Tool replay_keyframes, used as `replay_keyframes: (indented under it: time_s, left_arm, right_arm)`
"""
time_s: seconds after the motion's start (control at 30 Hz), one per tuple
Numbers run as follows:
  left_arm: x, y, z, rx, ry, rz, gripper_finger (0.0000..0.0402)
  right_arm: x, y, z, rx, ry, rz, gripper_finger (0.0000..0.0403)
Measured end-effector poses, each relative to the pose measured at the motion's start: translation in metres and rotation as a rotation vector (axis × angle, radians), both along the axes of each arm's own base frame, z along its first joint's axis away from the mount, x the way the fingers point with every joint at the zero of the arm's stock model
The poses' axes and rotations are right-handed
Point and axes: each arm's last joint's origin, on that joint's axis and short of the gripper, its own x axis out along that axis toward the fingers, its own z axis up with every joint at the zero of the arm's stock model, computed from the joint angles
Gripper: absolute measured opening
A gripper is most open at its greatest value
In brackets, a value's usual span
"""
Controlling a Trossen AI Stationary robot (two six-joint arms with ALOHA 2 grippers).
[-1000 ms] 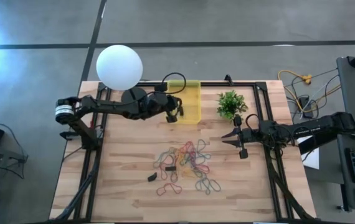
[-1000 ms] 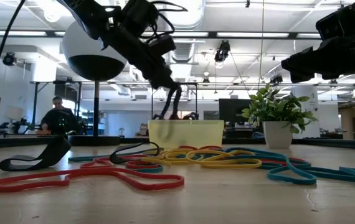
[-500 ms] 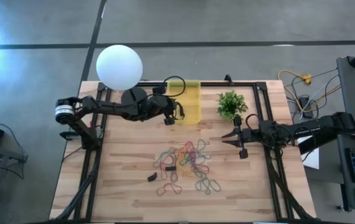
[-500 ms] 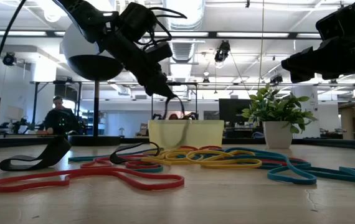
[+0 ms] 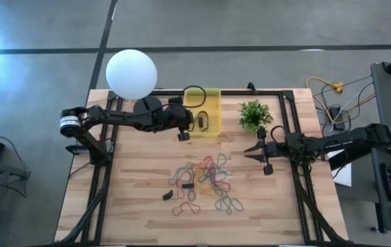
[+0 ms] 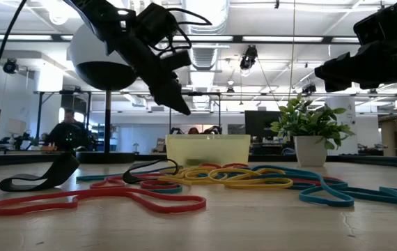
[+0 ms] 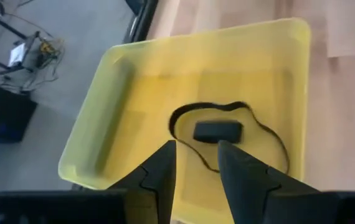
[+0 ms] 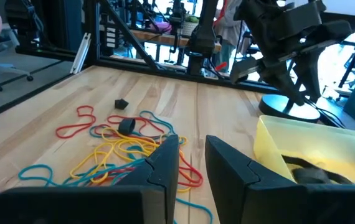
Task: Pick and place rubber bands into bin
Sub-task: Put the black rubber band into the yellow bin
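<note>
The left gripper (image 5: 184,132) is held above the table (image 5: 140,199), at the left edge of the bin (image 5: 212,96), its fingers (image 7: 159,177) parted with nothing between them. In the left wrist view a black band (image 7: 227,134) is seen lying loose on the bin floor, a thin loop with a thicker dark piece across it. The bin is set at the far side of the table, between the white globe lamp (image 5: 132,74) and the small plant (image 5: 254,114). The remaining bands (image 5: 206,182) are spread in a tangled heap near the middle of the table, red, yellow and blue-green loops among them, with a few dark ones at the heap's left edge. In the low view a red loop (image 6: 94,201) is noted nearest the camera. The right gripper (image 5: 261,157) is held still near the plant, well apart from the heap; its fingers (image 8: 162,165) are seen slightly parted with nothing between them. A seated person (image 6: 65,132) is visible in the room behind the table.
</note>
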Motion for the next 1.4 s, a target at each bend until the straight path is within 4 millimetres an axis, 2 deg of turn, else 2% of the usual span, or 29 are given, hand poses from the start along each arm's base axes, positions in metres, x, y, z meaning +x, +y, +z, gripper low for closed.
replay_keyframes:
  time_s: [0.1,0.23,0.4,0.5,0.77,0.9,1.13,1.27,1.4]
  left_arm:
    - [-0.001,-0.01,0.003,-0.024,0.003,-0.053,0.0103]
    - [-0.008,-0.034,0.007,-0.094,0.043,-0.106,0.0103]
    - [-0.023,-0.075,0.007,-0.22,0.13,-0.157,0.0103]
    - [-0.031,-0.1,0.007,-0.315,0.112,-0.204,0.0103]
    - [-0.05,-0.16,-0.011,-0.526,0.141,-0.217,0.0103]
    - [-0.057,-0.179,-0.018,-0.601,0.154,-0.182,0.0103]
    - [-0.066,-0.201,-0.02,-0.707,0.14,-0.143,0.0103]
    - [-0.064,-0.211,-0.019,-0.733,0.073,-0.194,0.0103]
    - [-0.061,-0.218,-0.033,-0.761,0.066,-0.201,0.0103]
  right_arm:
    - [0.0,0.0,0.0,0.0,0.001,0.0,0.0068]
    - [0.0,0.0,-0.002,-0.002,0.025,0.0,0.0068]
    - [-0.001,0.0,-0.007,-0.012,0.067,0.0,0.0068]
    - [0.0,0.0,-0.007,-0.007,0.069,-0.001,0.0068]
    - [0.0,0.0,-0.007,0.019,0.075,-0.004,0.0068]
    - [0.0,0.0,-0.007,0.023,0.076,-0.005,0.0068]
    - [0.0,0.0,-0.007,0.023,0.076,-0.005,0.0068]
    - [0.0,0.0,-0.007,0.023,0.075,-0.005,0.0068]
    - [0.0,0.0,-0.007,0.023,0.073,-0.004,0.0068]
